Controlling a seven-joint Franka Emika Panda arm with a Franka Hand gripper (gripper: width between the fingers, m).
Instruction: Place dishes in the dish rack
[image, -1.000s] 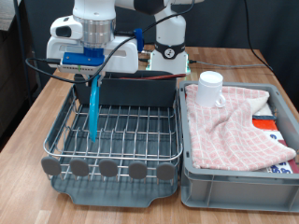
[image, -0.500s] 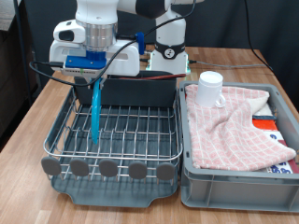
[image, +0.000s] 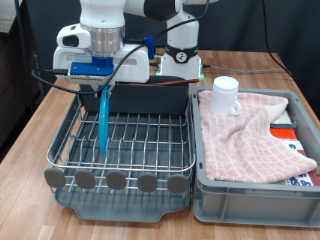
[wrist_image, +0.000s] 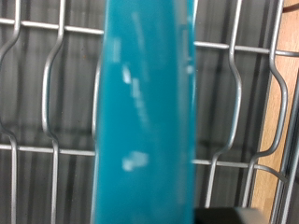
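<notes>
The light-blue plate (image: 102, 120) stands on edge in the dish rack (image: 150, 140), its lower rim down among the wires on the exterior view's left side. My gripper (image: 100, 82) is right above it and is shut on the plate's top rim. In the wrist view the plate's blurred blue edge (wrist_image: 145, 112) fills the middle, with the rack's wire grid (wrist_image: 234, 103) behind it. The white mug (image: 225, 95) stands upside down on the pink-and-white checked cloth (image: 255, 135) on the exterior view's right. The wooden spoon is out of view.
The cloth lies in a grey plastic bin (image: 250, 195) right beside the rack. The rack's tall grey compartment (image: 150, 97) is at its far side and round grey knobs (image: 118, 181) line its near edge. Black cables (image: 50, 75) hang by the arm.
The arm has shifted slightly down and to the exterior view's right with the plate; since half a second ago almost nothing has moved.
</notes>
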